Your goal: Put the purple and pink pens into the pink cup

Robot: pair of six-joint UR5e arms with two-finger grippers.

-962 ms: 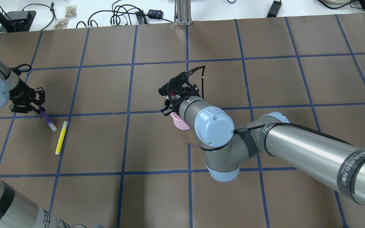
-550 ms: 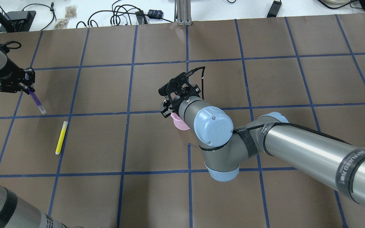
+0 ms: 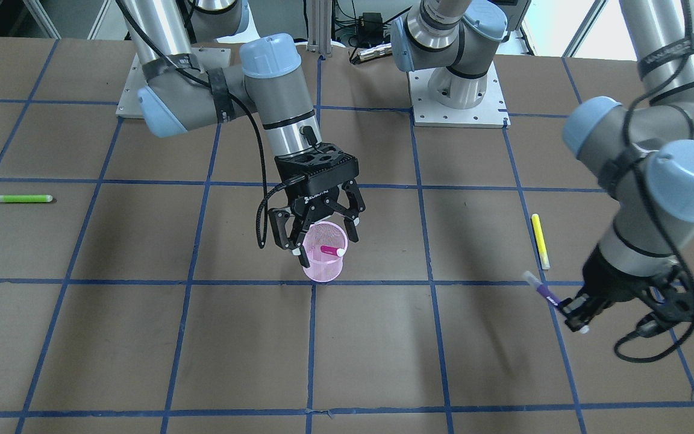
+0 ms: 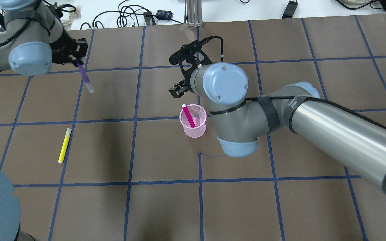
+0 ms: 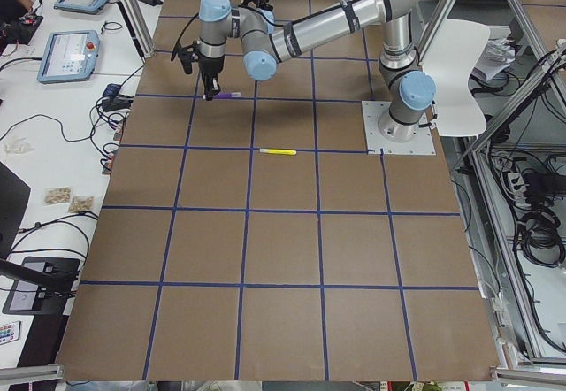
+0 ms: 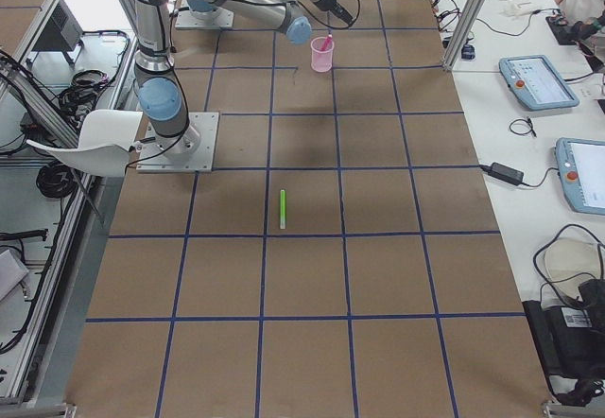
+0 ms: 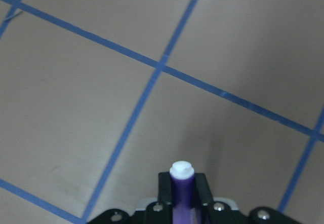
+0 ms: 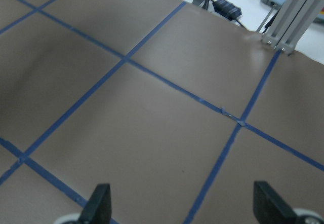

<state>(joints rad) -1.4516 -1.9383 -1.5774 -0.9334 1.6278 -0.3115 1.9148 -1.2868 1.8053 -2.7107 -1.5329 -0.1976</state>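
The pink mesh cup (image 4: 193, 124) stands upright mid-table, also in the front view (image 3: 323, 268). The pink pen (image 4: 189, 115) leans inside it, white tip up (image 3: 332, 250). My right gripper (image 3: 325, 240) hangs open and empty just above the cup; the right wrist view shows its fingers (image 8: 98, 206) spread wide. In the overhead view its fingers show plainly beside the wrist (image 4: 179, 91). My left gripper (image 4: 73, 56) is shut on the purple pen (image 4: 85, 76) (image 3: 543, 292) and holds it in the air, far from the cup. The pen's white end shows between the pads (image 7: 181, 193).
A yellow pen (image 4: 64, 145) lies on the table on my left side. A green pen (image 3: 18, 198) lies far out on my right side. Cables and small devices (image 4: 126, 15) lie beyond the far table edge.
My right gripper has let go of the pink pen, which now stands in the cup, and has risen away. My left arm has lifted the purple pen and carried it farther and toward the centre.
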